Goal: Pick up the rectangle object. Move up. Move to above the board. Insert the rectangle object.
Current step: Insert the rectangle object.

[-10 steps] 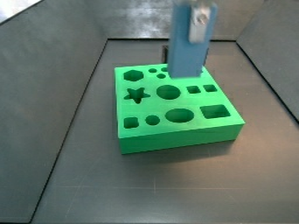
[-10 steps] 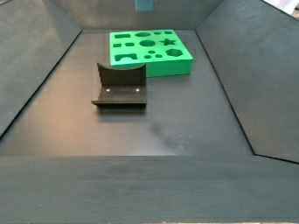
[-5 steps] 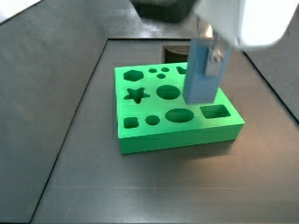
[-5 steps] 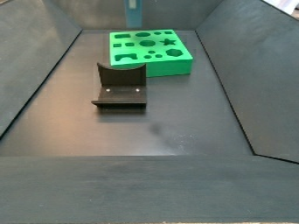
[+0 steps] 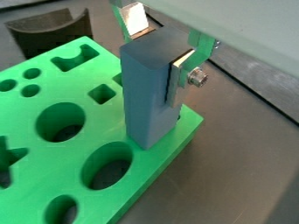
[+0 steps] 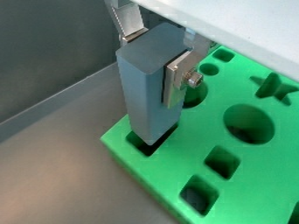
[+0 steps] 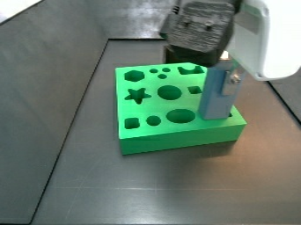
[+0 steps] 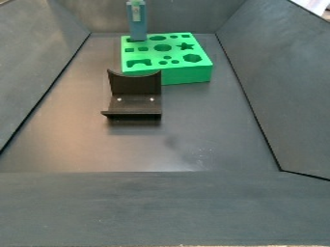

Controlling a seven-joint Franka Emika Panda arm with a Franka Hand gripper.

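Note:
The rectangle object [image 7: 216, 91] is a tall light-blue block, held upright. My gripper [image 7: 227, 76] is shut on its upper part. In both wrist views the silver fingers [image 5: 184, 68] [image 6: 177, 73] clamp the block's [image 5: 149, 96] sides. The board [image 7: 177, 127] is a thick green slab with many shaped holes. The block's lower end [image 6: 149, 131] is just above the rectangular hole at one corner of the board [image 6: 239, 157]. All of the block is still above the board's top. In a side view the block [image 8: 135, 17] is at the board's [image 8: 175, 60] far left corner.
The dark fixture [image 8: 133, 94] with a curved notch stands on the floor just in front of the board, and also shows in a wrist view [image 5: 47, 26]. Dark sloping walls [image 8: 39, 87] enclose the grey floor [image 8: 180, 135].
My gripper has carried the block across the board towards its corner and down. The block's lower end, which hung higher above the board, is now just above the rectangular hole.

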